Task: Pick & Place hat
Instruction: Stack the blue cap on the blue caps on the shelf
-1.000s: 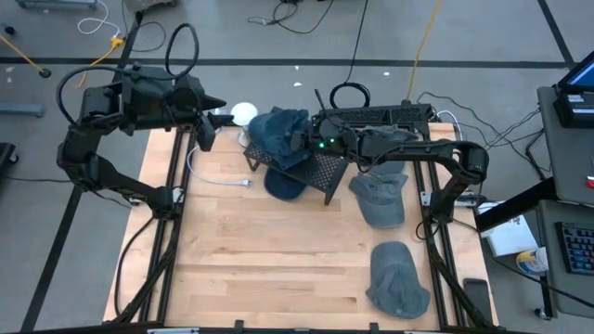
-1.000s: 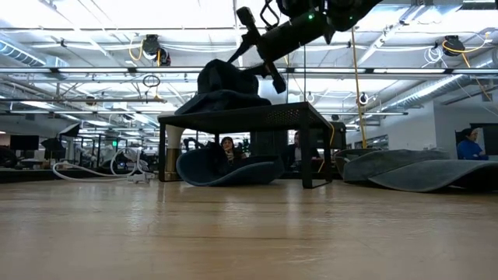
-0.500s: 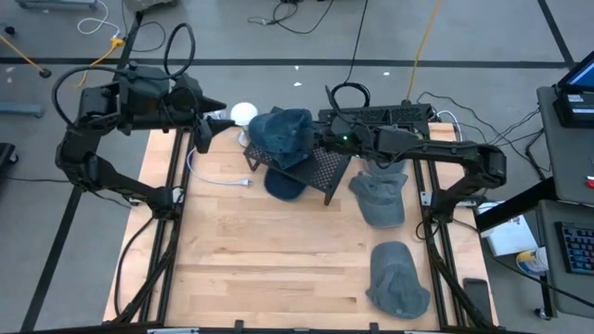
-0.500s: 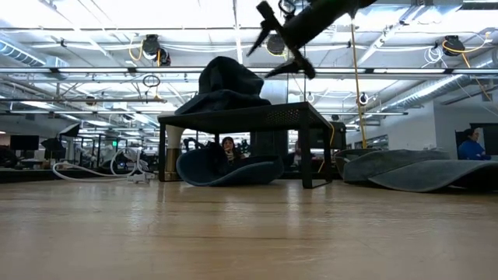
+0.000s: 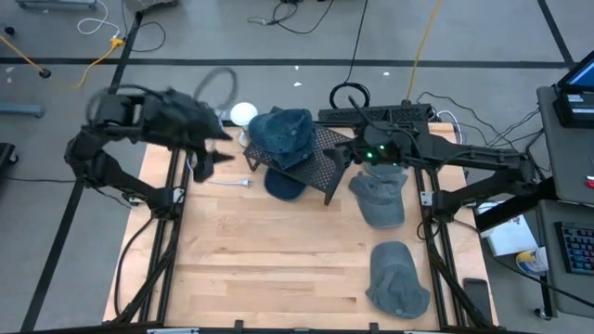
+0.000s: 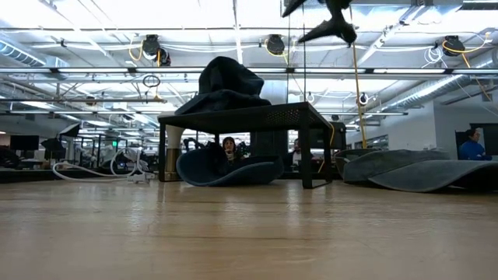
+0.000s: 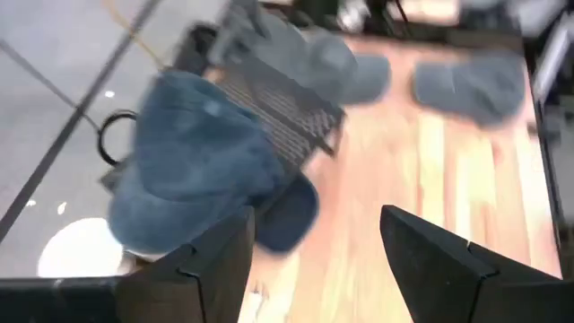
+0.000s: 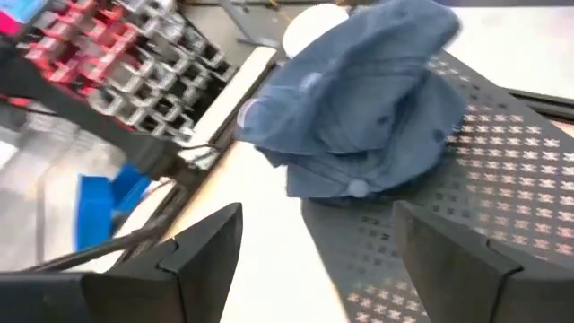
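A blue hat lies crumpled on the top of a black perforated stand, at its far left corner. A darker blue hat lies on the table under the stand. My right gripper hangs open above the stand's right side, clear of the hat. Left of the stand, my left gripper is open and points at the blue hat, with nothing between its fingers.
Three grey hats lie on the table's right side, two beside the stand and one near the front edge. A white cable lies left of the stand, and a white round object sits behind it. Bare wood fills the near half.
My right gripper has opened, let go of the blue hat, and drawn back up and toward the table's right edge. The hat stays on the stand. My left gripper has swung toward the table's near edge and tipped downward.
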### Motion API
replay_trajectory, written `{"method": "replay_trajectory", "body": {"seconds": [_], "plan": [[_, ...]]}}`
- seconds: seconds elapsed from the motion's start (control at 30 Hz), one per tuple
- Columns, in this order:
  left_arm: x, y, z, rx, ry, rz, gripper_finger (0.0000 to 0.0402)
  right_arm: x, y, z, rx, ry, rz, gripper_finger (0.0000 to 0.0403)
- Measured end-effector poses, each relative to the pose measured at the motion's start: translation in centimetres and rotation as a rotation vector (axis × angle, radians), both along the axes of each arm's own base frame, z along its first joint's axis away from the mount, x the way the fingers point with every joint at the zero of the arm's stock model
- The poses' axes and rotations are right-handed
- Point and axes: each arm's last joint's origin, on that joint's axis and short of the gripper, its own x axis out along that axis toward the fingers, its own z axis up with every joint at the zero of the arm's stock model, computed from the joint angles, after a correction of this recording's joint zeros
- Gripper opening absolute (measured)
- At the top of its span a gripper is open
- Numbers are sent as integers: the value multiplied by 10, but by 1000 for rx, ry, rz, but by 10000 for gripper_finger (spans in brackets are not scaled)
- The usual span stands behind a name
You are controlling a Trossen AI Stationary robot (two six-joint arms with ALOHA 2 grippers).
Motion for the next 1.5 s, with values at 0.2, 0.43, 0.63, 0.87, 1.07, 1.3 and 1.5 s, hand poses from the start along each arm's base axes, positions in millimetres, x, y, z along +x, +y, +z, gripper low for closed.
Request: {"method": "replay_trajectory", "body": {"seconds": [0.2, 0.43, 0.63, 0.87, 1.07, 1.3, 1.5], "plan": [[33, -26, -30, 64, 266, -212, 236, -12, 13, 10, -45, -4, 153, 277], [75, -56, -70, 132, 442, -460, 254, -21, 17, 18, -117, -22, 296, 274], [100, -76, -115, 174, 620, -505, 268, -33, 20, 27, -171, -60, 379, 271], [110, -94, -187, 559, 894, -476, 250, -54, 23, 42, -252, -126, 415, 271], [109, -99, -245, 670, 965, -501, 220, -61, 24, 51, -309, -187, 417, 270], [106, -91, -294, 845, 954, -514, 194, -58, 23, 51, -341, -180, 428, 270], [102, -74, -320, 856, 1000, -607, 198, -57, 23, 49, -409, -155, 456, 272]]}}
